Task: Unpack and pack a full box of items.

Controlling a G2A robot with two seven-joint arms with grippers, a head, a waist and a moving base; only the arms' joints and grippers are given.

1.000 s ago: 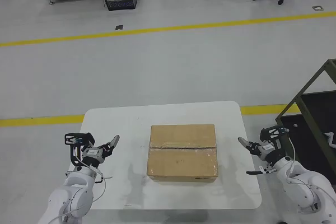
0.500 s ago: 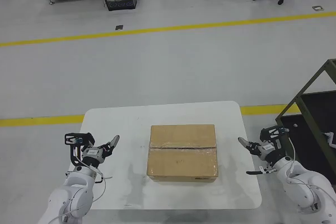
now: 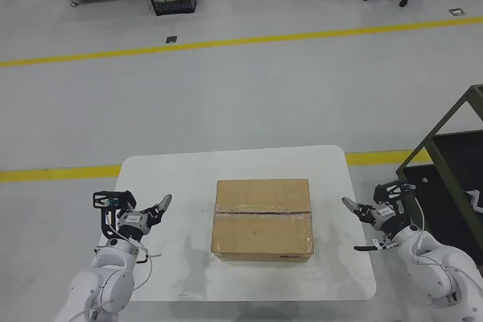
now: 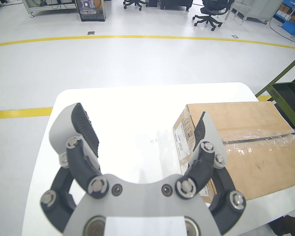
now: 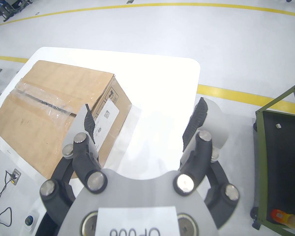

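**Sealed carton at mid-bench, both end effectors spread and empty**

A brown cardboard box [image 3: 263, 219] sits flat on the white, round-cornered bench [image 3: 177, 173]. It is roughly in the middle, a little nearer the right edge than the left. Its top flaps are closed. A strip of clear, wrinkled tape covers the dark seam where they meet, and the seam runs parallel to the bench's far and near edges. Each short side of the box carries a white paper label, and there are faint pen marks on the top panel nearer the robot.

The left end effector [image 4: 140, 111] hangs over the left part of the bench, near the left edge. It is well apart from the box's left side. Its two black ribbed fingers [image 4: 84, 126] are spread wide with nothing between them.

The right end effector [image 5: 144, 103] hangs at the bench's right edge, apart from the box's right side. Its fingers are likewise spread wide and hold nothing. In the top view the two arms flank the box on opposite sides.

Off the bench's right edge stands an olive-green metal cart frame [image 3: 459, 145] with a black shelf. Yellow floor lines [image 3: 225, 42] cross the pale grey floor beyond the far edge. Black office chairs [image 4: 209, 10] stand in the room behind.
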